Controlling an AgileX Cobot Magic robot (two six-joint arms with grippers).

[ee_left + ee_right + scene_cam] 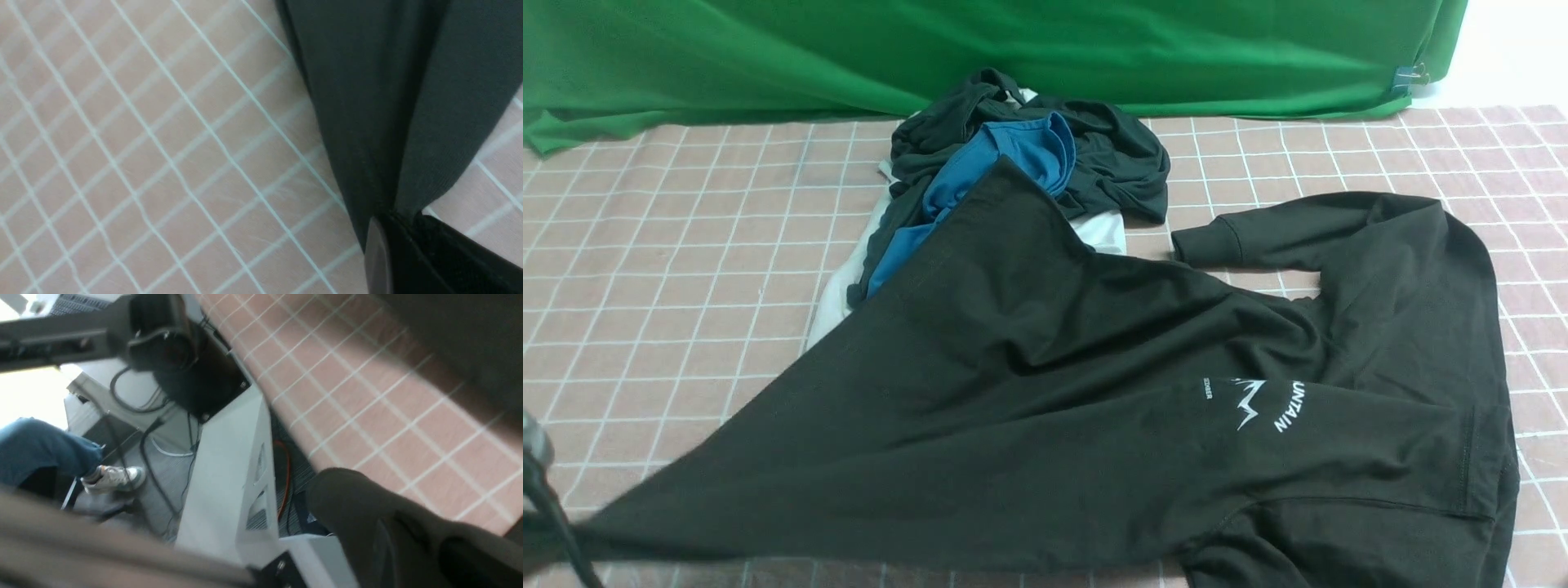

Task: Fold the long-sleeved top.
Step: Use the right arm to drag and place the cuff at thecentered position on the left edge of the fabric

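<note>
L gripper (391, 222) pinches long-sleeved top (1045, 392) corner, stretched taut to 8 o'clock; R gripper (421, 551) pinches its cloth near 5 o'clock.

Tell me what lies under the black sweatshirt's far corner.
The sweatshirt drapes its far corner over a blue T-shirt, a white garment and the checked tablecloth. How far those clothes reach beneath it is covered.

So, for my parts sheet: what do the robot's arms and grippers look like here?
A black jointed arm shows, its base bolted to a pale frame. The left gripper has a dark finger with a smooth rounded tip; the front view adds a blurred grey part and thin black cable. The right gripper is only a dark shape under the long-sleeved top. No markings visible.
</note>
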